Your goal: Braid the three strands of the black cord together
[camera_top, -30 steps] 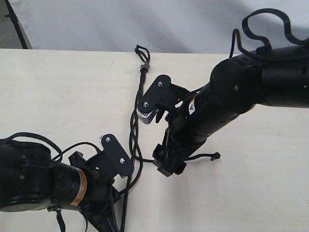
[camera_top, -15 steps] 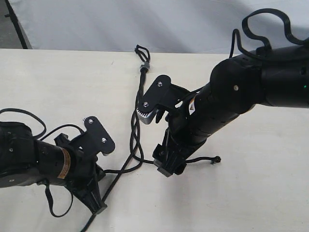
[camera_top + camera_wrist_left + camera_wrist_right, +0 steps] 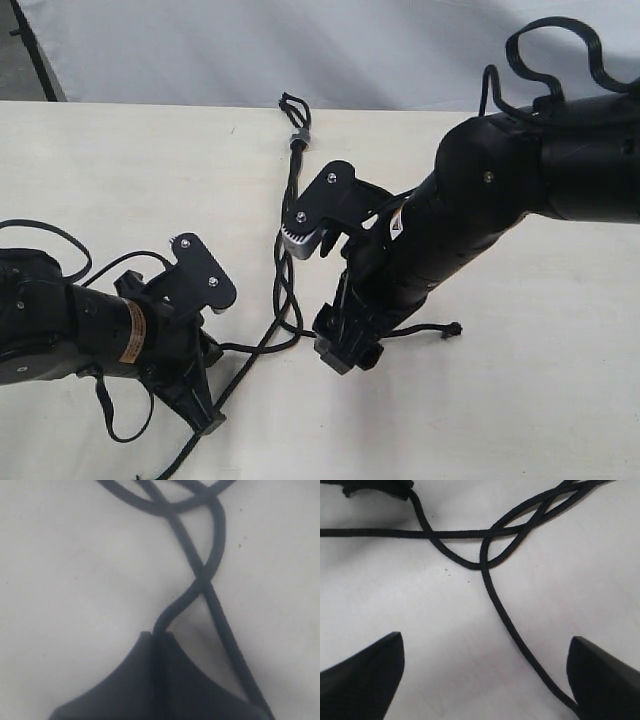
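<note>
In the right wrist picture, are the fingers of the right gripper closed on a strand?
No, the fingers stand wide apart, and one strand lies on the table between them.

The glossy black rounded left arm (image 3: pixel 50 335) wears an orange-and-white label band (image 3: pixel 128 335). The bulkier black right arm (image 3: pixel 510 180) carries looping black cables (image 3: pixel 555 35) at one o'clock and a grey toothed rack (image 3: pixel 298 240). The right gripper (image 3: pixel 485 672) has matte black wedge fingers (image 3: pixel 365 680).
</note>
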Controlling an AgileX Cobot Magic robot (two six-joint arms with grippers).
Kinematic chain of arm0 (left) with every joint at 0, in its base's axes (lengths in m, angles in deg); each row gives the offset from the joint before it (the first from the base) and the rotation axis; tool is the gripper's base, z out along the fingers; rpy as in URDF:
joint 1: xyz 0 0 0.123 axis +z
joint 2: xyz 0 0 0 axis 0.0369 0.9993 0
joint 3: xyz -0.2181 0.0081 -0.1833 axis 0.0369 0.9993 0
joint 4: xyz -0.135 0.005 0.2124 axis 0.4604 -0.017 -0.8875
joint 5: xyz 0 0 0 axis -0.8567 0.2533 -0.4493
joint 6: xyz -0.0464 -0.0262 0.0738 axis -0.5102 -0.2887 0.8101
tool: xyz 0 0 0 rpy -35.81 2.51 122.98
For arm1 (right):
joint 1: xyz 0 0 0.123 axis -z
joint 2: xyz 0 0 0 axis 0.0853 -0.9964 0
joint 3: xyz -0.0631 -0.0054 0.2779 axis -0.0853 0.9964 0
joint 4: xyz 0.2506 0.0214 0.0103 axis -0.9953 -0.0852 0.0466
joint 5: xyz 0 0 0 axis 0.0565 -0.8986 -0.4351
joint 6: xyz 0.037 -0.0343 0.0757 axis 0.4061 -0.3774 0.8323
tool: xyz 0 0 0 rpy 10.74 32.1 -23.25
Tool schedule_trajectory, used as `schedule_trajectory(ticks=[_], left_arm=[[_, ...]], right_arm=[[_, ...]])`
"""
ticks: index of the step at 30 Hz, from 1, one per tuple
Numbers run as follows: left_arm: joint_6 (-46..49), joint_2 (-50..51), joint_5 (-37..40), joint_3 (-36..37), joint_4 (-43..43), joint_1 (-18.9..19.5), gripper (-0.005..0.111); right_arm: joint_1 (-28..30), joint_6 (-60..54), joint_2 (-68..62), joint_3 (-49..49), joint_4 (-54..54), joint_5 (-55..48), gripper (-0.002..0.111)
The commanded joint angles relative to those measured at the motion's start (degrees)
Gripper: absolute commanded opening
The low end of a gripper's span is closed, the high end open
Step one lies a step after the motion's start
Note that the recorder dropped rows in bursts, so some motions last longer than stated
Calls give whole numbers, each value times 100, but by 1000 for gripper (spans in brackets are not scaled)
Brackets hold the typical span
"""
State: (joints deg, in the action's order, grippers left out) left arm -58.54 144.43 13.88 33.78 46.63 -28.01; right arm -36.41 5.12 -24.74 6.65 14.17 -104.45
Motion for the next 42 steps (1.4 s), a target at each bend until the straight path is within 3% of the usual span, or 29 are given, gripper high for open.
schedule_trajectory(ticks=[1,4,6,7,9,15,31,38,42], left_arm=[[16,3,-65,45,11,27,0],[274,3,-167,45,11,27,0],[509,77,-439,45,11,27,0],[592,120,-554,45,11,27,0],[818,371,-768,-25,11,27,0],[818,543,-468,-501,75,27,0],[917,543,-418,-514,75,27,0],[917,543,-418,-514,75,27,0],[892,543,-407,-514,75,27,0]], right_arm=[[32,-859,61,19,-821,-308,56],[32,-939,180,19,-948,-505,20],[-40,-1082,202,19,-1103,-538,2],[-99,-1117,202,19,-1137,-538,0],[-301,-1116,202,19,-1112,-538,0],[-294,-1051,202,19,-968,-575,0],[-387,-1112,485,67,-1121,-743,0],[-1245,-1126,1406,572,-1567,-527,0],[-2231,-1199,1349,791,-1745,175,0]])
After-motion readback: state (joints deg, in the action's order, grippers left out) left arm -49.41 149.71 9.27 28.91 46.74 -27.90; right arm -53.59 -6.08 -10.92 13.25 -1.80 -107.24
